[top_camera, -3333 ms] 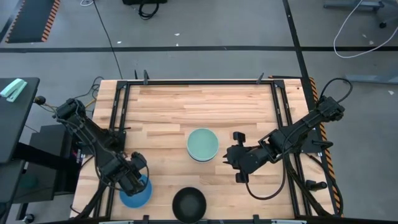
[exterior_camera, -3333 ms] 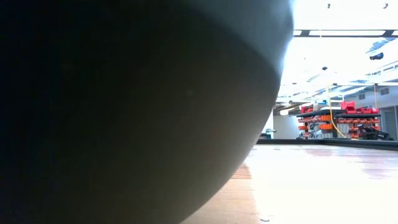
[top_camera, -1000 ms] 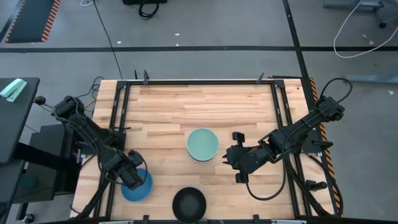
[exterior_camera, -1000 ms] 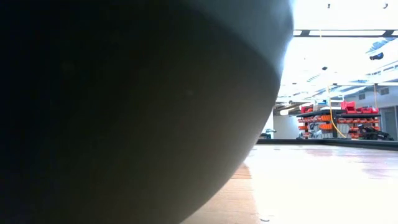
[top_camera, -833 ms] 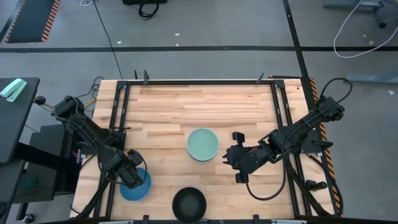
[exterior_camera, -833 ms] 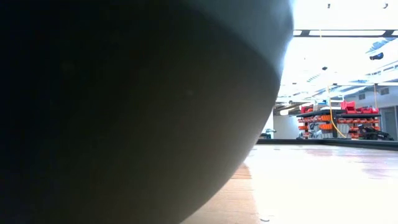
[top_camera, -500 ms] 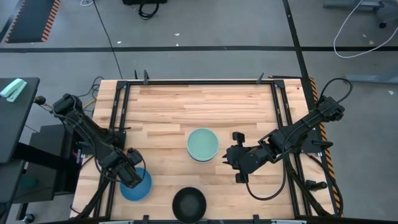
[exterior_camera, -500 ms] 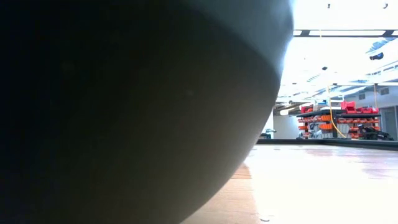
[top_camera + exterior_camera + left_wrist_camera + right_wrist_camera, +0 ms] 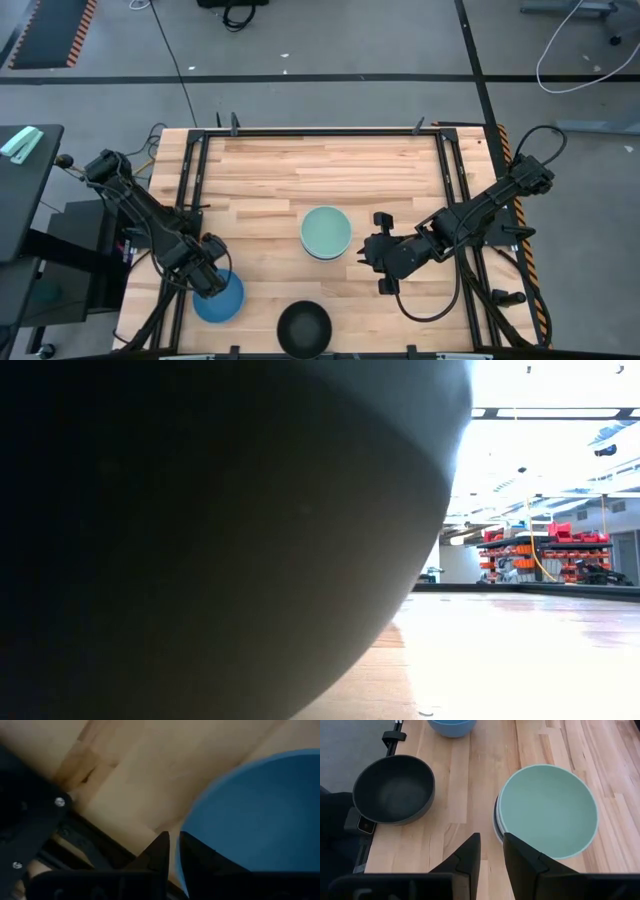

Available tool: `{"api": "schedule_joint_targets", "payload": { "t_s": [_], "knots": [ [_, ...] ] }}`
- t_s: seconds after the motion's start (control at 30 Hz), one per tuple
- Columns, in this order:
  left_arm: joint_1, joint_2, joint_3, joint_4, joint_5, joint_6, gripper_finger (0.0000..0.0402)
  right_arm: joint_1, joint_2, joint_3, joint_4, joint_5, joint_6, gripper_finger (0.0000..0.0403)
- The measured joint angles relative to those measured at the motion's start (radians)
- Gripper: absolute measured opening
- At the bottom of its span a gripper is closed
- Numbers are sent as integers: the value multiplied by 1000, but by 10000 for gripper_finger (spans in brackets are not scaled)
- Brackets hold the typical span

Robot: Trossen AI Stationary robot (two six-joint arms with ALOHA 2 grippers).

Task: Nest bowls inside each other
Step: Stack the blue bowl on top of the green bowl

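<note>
The blue bowl (image 9: 222,299) is near the table's near left corner, and my left gripper (image 9: 206,277) is shut on its rim. The same blue bowl (image 9: 260,820) fills much of the left wrist view. The mint green bowl (image 9: 326,232) sits mid-table, nested on top of other bowls whose rims (image 9: 496,820) show beneath it. A black bowl (image 9: 304,327) stands alone at the near edge. My right gripper (image 9: 376,255) waits right of the mint bowl, touching nothing; its fingers are nearly together (image 9: 490,842). My left gripper holds the blue bowl by its rim (image 9: 181,827) on the side toward the table's left edge. One finger (image 9: 195,852) is inside the bowl and the other finger (image 9: 161,851) outside. It comes from above, pointing down. Whether the bowl is clear of the table, I cannot tell.
The black bowl's wall (image 9: 200,540) stands right before the low camera and blocks most of that view. Black frame rails (image 9: 188,200) run along the table's left and right sides. Bare wood (image 9: 320,170) stretches across the far half of the table.
My left gripper has edged slightly toward the table's far left while keeping its hold on the blue bowl's rim. The bowl has shifted a little toward the far side. The right arm has kept still.
</note>
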Motion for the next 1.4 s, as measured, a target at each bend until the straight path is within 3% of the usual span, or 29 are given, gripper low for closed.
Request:
{"api": "schedule_joint_targets", "payload": {
  "t_s": [0.33, 0.6, 1.4],
  "knots": [
    [0, 0, -4, 43, -8, -9, 48, 0, 0, 0, 0, 0, 0, 92],
    [0, 0, -80, 125, 28, -10, 48, 0, 0, 0, 0, 0, 0, 92],
    [0, -38, -65, 122, 20, 3, 29, 0, 0, 0, 7, 0, 0, 92]
  ]
}}
